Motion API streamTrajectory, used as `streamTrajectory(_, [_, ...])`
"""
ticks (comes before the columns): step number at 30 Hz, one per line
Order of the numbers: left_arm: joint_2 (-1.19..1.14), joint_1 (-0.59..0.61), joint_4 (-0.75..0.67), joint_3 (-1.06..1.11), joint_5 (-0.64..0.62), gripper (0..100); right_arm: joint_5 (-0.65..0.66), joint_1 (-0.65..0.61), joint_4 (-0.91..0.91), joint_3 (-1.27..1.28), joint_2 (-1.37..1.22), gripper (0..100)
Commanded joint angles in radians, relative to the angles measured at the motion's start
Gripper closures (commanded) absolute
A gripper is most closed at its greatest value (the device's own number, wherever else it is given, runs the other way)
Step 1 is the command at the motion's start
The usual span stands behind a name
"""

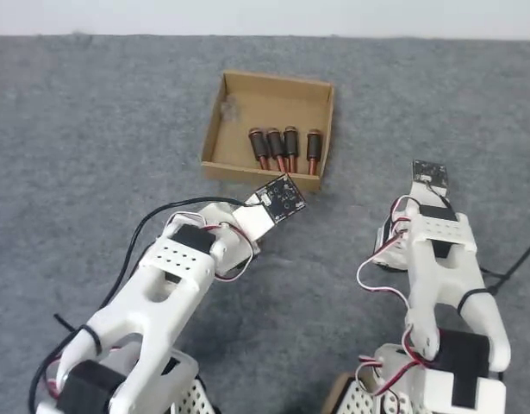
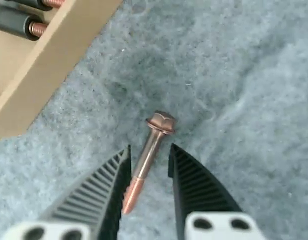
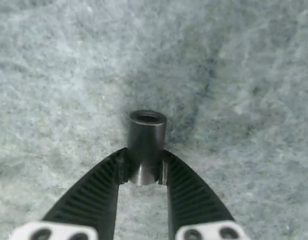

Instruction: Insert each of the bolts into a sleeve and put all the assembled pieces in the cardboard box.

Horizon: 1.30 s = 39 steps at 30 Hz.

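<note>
Right, from above: four assembled pieces (image 1: pixel 282 148) lay side by side in the cardboard box (image 1: pixel 215 125), long axes running toward its near wall. Left wrist: the left gripper (image 2: pixel 150 149) had its fingers apart around the bolt (image 2: pixel 145 160), which lay flat on the carpet (image 2: pixel 244 75), head pointing away. Right wrist: the right gripper (image 3: pixel 143 161) was clamped on the sleeve (image 3: pixel 146 136), bore pointing away.

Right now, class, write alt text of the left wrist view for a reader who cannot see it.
A copper bolt lies on grey carpet between the open fingers of the left gripper. Nearby is the wall of a cardboard box holding sleeved bolts.
</note>
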State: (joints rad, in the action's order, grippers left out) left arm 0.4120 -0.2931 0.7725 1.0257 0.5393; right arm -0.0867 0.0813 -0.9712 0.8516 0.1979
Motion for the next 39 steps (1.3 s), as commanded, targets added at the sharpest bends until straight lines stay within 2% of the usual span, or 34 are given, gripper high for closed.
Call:
streamTrajectory(1, [-0.071,-0.003,0.008,-0.079,0.008,88,0.015,0.008,0.007,-0.055,0.004,99.1])
streamTrajectory(6, [-0.222,0.018,0.058,-0.219,0.008,88,0.015,0.008,0.007,-0.055,0.004,99.1])
streamTrajectory(13, [-0.269,0.012,0.072,-0.252,0.006,88,0.015,0.008,0.007,-0.055,0.004,99.1])
streamTrajectory(18, [-0.321,0.011,0.138,-0.306,0.006,88,0.015,0.008,0.007,-0.055,0.004,99.1])
streamTrajectory(24, [-0.482,0.012,0.222,-0.47,0.002,88,0.015,0.008,0.005,-0.055,0.005,99.1])
streamTrajectory(28, [-0.528,0.012,0.229,-0.516,-0.091,88,0.015,0.008,0.005,-0.055,0.005,99.1])
streamTrajectory(31, [-0.531,0.012,0.229,-0.516,-0.098,89,0.015,0.008,0.005,-0.055,0.005,99.1])
streamTrajectory(35, [-0.535,0.011,0.229,-0.519,-0.12,98,0.015,0.008,0.007,-0.055,0.005,99.1])
streamTrajectory(39, [-0.529,0.029,0.233,-0.515,-0.259,99,0.015,0.008,0.01,-0.055,0.005,99.1])
